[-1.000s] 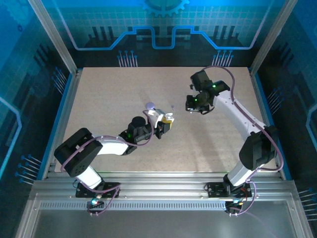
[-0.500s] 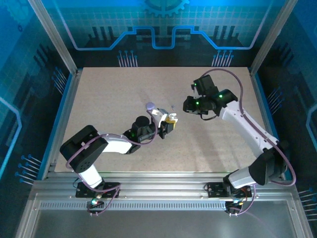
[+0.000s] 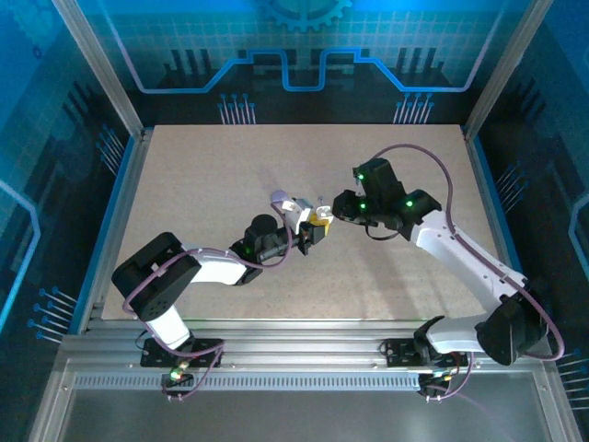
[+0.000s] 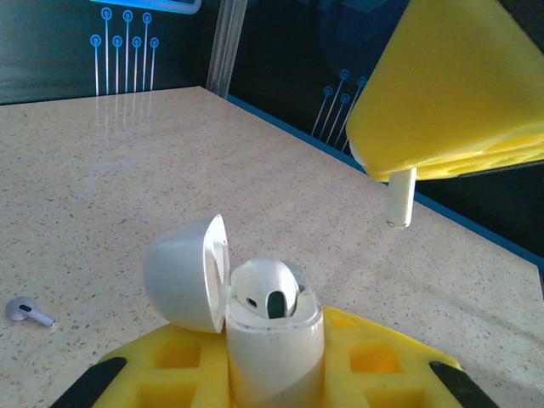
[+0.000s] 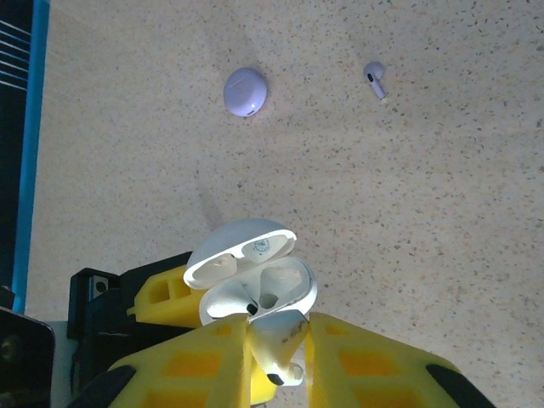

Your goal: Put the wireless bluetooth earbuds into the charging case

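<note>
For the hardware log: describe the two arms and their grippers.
Both the left arm and right arm have white links with black joints, looping purple cables and green lights. The left gripper and right gripper have blocky yellow fingers with square recesses.

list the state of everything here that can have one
charging case, lid open
left end effector, shut on the charging case
right end effector, shut on white earbud, not yet in the case
lavender earbud, lying loose on table
lavender round case, closed, on table
</note>
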### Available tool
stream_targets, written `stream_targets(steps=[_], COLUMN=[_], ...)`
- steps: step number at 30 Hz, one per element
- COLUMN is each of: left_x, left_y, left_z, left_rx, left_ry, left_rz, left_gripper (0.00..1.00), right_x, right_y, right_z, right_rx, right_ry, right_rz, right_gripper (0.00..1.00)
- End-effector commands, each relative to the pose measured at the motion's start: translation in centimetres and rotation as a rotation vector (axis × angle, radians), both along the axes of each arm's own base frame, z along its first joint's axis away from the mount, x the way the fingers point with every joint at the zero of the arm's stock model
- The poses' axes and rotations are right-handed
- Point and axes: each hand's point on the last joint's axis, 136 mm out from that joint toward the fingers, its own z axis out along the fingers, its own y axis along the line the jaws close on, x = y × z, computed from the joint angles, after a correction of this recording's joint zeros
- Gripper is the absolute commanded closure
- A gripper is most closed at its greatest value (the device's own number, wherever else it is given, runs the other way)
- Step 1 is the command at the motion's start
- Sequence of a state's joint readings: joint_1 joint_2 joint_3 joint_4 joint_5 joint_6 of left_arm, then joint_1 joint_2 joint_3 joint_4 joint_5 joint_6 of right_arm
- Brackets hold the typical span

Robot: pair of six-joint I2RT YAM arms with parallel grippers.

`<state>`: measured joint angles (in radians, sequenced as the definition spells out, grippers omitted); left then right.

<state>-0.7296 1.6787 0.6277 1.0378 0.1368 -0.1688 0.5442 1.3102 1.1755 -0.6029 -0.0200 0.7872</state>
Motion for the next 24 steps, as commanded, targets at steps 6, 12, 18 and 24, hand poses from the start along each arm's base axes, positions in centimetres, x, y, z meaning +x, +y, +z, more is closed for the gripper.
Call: stream_targets(steps=[6,12,18,24], left_x=[-0.4,-0.6,-1.0,-1.6], left_y=[-0.7,-0.6,-0.5,-0.7], left_z=[2.2,2.4,2.6,3.0], left_rx=[-0.062,-0.073,-0.086,-0.099], left_ry=[-0.046,-0.050,-0.062,-0.082], left_rz=[-0.033,-0.037,-0.048,-0.077], left_gripper=[0.80,0.80,0.80,0.80], right_x=[-0.1,-0.4,0.0,0.8], right_y=[1.1,1.1,0.6,0.7], right_z=[1.6,1.2,1.0,1.4], right_rx=[0.106,0.106,0.088,0.098], right_ry=[-0.084,-0.093,-0.108,-0.122], right_rz=[-0.042,-0.057,-0.087,-0.093], right_gripper=[0.78,0.79,0.78,0.78])
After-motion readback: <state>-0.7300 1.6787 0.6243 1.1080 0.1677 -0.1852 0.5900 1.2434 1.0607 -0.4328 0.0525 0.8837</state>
